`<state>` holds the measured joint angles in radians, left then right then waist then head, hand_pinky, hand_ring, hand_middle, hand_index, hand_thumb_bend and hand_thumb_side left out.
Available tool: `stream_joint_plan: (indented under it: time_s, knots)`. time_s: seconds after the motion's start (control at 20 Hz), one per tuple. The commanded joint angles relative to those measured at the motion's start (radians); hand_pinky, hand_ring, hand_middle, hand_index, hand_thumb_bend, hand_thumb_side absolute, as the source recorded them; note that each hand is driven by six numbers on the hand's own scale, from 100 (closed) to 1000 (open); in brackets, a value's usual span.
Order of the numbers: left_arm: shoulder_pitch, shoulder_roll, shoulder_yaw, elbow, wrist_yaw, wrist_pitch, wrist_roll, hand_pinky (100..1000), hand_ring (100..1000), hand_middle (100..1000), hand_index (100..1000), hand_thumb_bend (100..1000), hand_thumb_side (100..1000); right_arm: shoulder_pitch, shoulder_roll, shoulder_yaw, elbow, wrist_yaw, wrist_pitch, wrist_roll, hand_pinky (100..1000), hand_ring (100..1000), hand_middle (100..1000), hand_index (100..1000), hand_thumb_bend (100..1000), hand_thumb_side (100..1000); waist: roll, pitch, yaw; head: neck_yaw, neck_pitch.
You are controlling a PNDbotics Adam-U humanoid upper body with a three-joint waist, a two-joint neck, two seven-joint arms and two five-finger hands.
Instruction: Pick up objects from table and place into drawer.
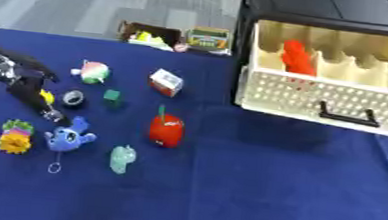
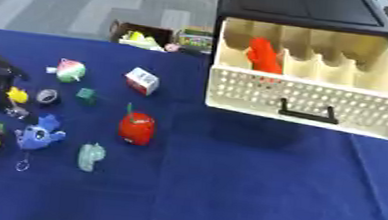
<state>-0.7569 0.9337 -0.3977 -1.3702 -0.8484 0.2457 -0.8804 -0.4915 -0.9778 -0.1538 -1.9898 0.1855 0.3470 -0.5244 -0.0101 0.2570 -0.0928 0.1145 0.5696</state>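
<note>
At the left edge of the table (image 1: pixel 251 197), the left hand (image 1: pixel 31 87) enters partly cut off by the frame, its black fingers (image 1: pixel 46 109) pointing down toward the blue cloth. Whether those fingers are spread or curled cannot be told; their tips are blurred against the cloth. A yellow object (image 1: pixel 47 97) shows just beside the fingers, partly hidden by them, so contact cannot be confirmed.

Just right of the hand lies a small grey ring-shaped item (image 1: pixel 74 98), then a green cube (image 1: pixel 112 96). Below the fingertips sits a blue plush keychain (image 1: pixel 68 138), its ring lying on the cloth. Left of that plush is a yellow and green toy (image 1: pixel 15 138). Further right of the hand are a pale green figure (image 1: pixel 122 159) and a red apple-shaped toy (image 1: pixel 167 130). Beyond the hand, farther from the robot, lie a pink and green round toy (image 1: pixel 92 72) and a small white and red box (image 1: pixel 166 82).

Well to the right stands the open cream drawer (image 2: pixel 304 99) with a black handle (image 2: pixel 307 114); an orange-red item (image 2: pixel 264 55) is inside, its lower part hidden by the perforated front. The right hand does not appear.
</note>
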Motion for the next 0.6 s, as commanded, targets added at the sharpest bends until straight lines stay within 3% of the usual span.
stream_joint_plan:
  time_s: [0.05,0.6]
  knots:
    - [-0.008,0.018,-0.002,0.002,0.02,0.025,0.005,700,781,693,1000,697,780,-0.004,-0.017,-0.017,-0.01,-0.007,0.001,-0.006,239,408,339,787,189,999,-0.002,-0.015,0.0,0.004,-0.008]
    - [-0.011,-0.034,-0.048,0.067,-0.016,0.036,0.063,656,742,642,968,730,784,-0.016,-0.007,-0.013,-0.01,-0.009,0.009,-0.008,238,406,338,784,185,998,-0.005,-0.012,0.0,0.006,-0.015]
